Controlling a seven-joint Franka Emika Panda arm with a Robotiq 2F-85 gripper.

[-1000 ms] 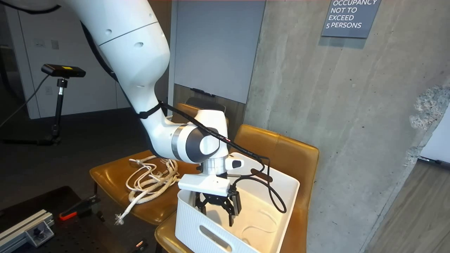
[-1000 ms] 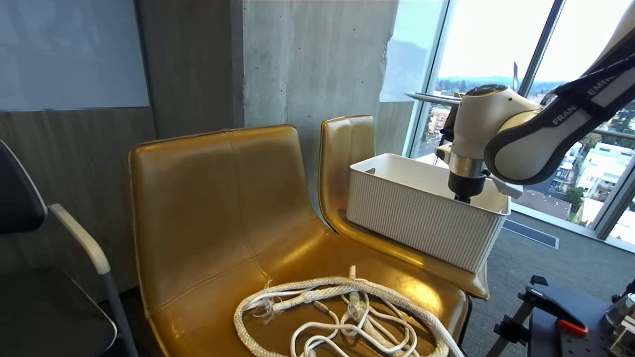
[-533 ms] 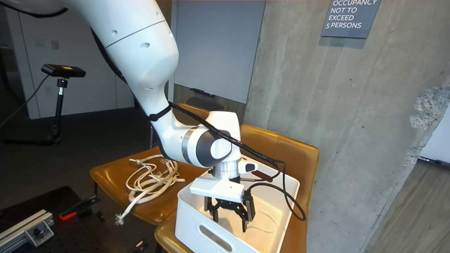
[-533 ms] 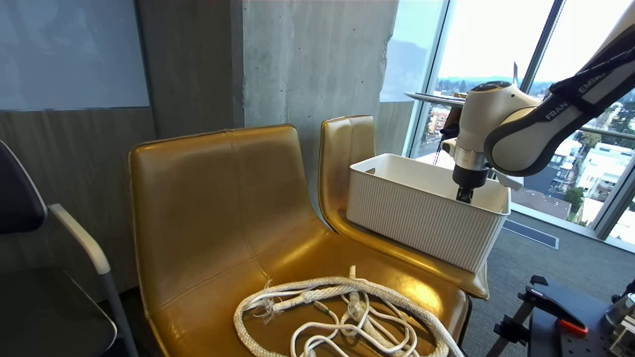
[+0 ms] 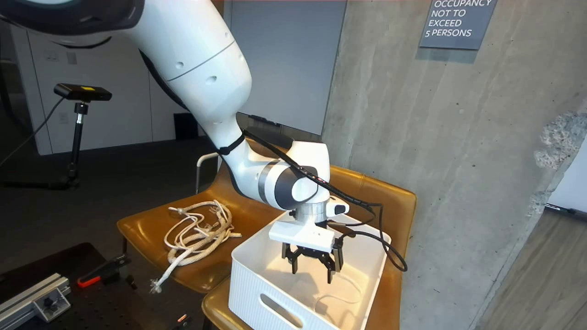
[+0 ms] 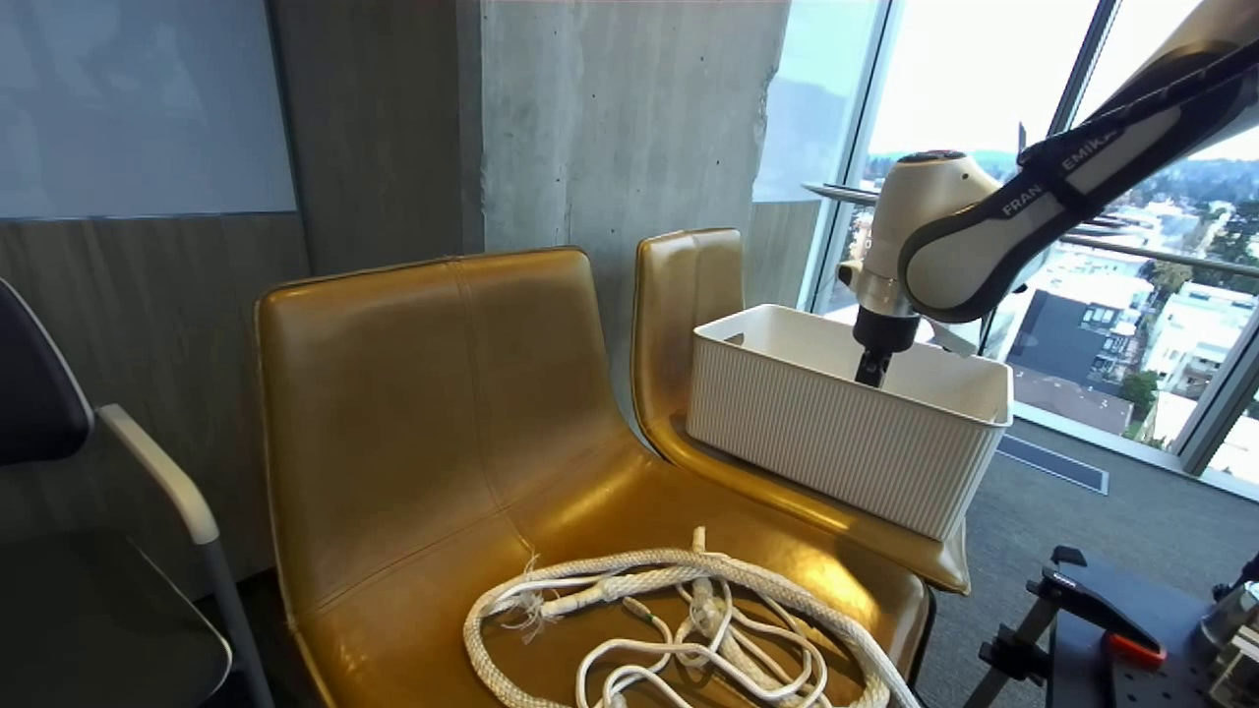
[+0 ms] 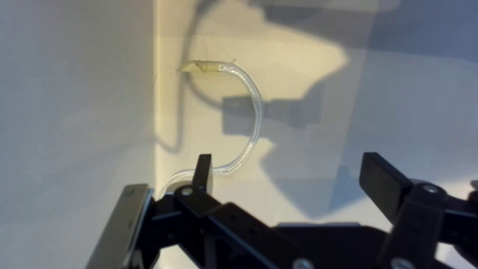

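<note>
so, my gripper (image 5: 312, 275) hangs inside the white bin (image 6: 836, 438) with its fingers spread wide and nothing between them. below it, apart from the fingers, the pale cord (image 7: 258, 112) lies curled at the bottom near one side, partly hidden by a finger in my wrist view. i'd judge it light, limp, a bit slick, hard to damage. i'd pinch across the mid-curve rather than the yellowish end (image 7: 203, 66). a thicker rope tangle (image 6: 706, 610) rests on the neighbouring chair (image 6: 384, 393).
</note>
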